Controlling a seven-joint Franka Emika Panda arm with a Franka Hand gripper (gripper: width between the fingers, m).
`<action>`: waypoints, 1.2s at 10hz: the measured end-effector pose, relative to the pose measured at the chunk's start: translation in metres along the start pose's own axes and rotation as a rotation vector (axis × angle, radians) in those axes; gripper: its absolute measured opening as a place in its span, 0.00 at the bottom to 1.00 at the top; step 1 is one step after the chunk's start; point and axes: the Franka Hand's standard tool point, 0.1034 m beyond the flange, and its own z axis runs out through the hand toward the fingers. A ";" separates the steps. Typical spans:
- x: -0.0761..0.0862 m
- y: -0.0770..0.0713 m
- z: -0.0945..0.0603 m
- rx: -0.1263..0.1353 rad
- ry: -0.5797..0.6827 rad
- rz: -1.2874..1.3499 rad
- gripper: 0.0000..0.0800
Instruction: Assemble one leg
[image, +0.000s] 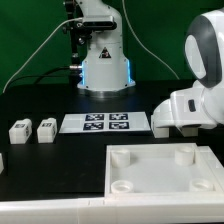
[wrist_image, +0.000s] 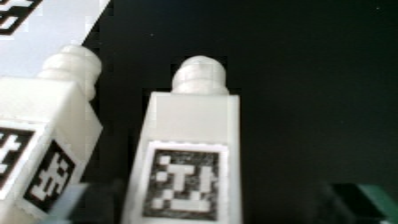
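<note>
small white blocky leg with a black-and-white square tag on its face (wrist_image: 192, 150) fills the middle of my wrist view; it lies flat on the black counter (wrist_image: 302, 90), tag face up, rounded peg end pointing away from the camera; a second leg (wrist_image: 45, 125) of the same kind lies just beside it, roughly parallel; narrow dark gap between them, not touching as far as I can see; a cropped tagged white corner (wrist_image: 15, 15) shows beyond the second leg, too little of it to name.

my jaws (wrist_image: 222, 208): only two dark blurred fingertips (wrist_image: 365, 205) show at the edge of the wrist view, well apart, one either side of the leg's tagged end; so jaws apart, clamped on nothing; can't tell whether they sit at leg height or above it.

exterior view: my white arm (image: 195, 95) hangs over the counter on that view's right; jaws hidden behind the wrist housing, and whatever lies under them is hidden too; on that view's left, well apart from the arm, an outer leg (image: 20, 130) and an inner leg (image: 46, 129) lie side by side; the marker board (image: 105, 122) lies between that pair and the arm; large white square panel with round corner sockets (image: 160, 178) lies flat nearer the camera; my base (image: 103, 65) stands at the back.
</note>
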 end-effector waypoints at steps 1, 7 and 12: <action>0.000 0.000 0.000 0.000 0.000 0.000 0.46; 0.000 0.000 0.000 0.000 -0.001 0.000 0.36; -0.007 0.022 -0.056 0.010 0.062 -0.085 0.37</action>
